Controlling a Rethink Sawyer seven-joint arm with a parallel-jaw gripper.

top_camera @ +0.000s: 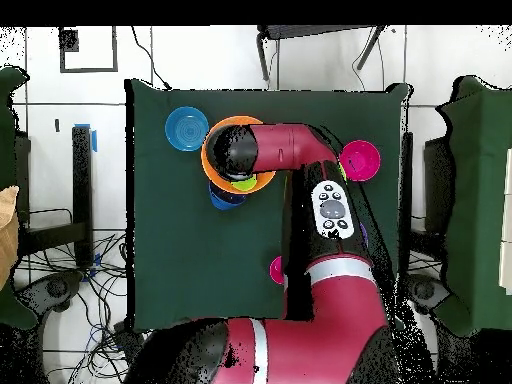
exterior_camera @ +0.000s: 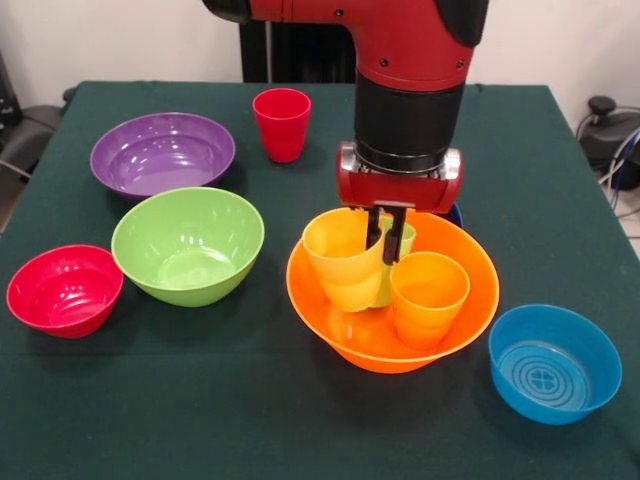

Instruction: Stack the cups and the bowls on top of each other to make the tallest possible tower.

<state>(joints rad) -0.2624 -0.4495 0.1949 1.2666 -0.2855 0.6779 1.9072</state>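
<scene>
The big orange bowl (exterior_camera: 340,330) (top_camera: 212,168) holds three cups. My gripper (exterior_camera: 385,238) hangs over it, its fingers closed on the rim of the yellow cup (exterior_camera: 340,262), which is tilted. The light green cup (exterior_camera: 403,238) stands right behind the fingers, mostly hidden. The orange cup (exterior_camera: 428,295) stands upright in the bowl's right side. The red cup (exterior_camera: 281,123) (top_camera: 277,269) stands apart at the back. A sliver of the dark blue bowl (exterior_camera: 456,213) (top_camera: 224,198) shows behind the orange bowl. In the overhead view my arm covers the gripper.
The purple bowl (exterior_camera: 162,153), lime green bowl (exterior_camera: 188,243) and small red bowl (exterior_camera: 64,290) (top_camera: 360,160) stand upright on the left of the green cloth. The light blue bowl (exterior_camera: 553,362) (top_camera: 186,129) stands at the front right.
</scene>
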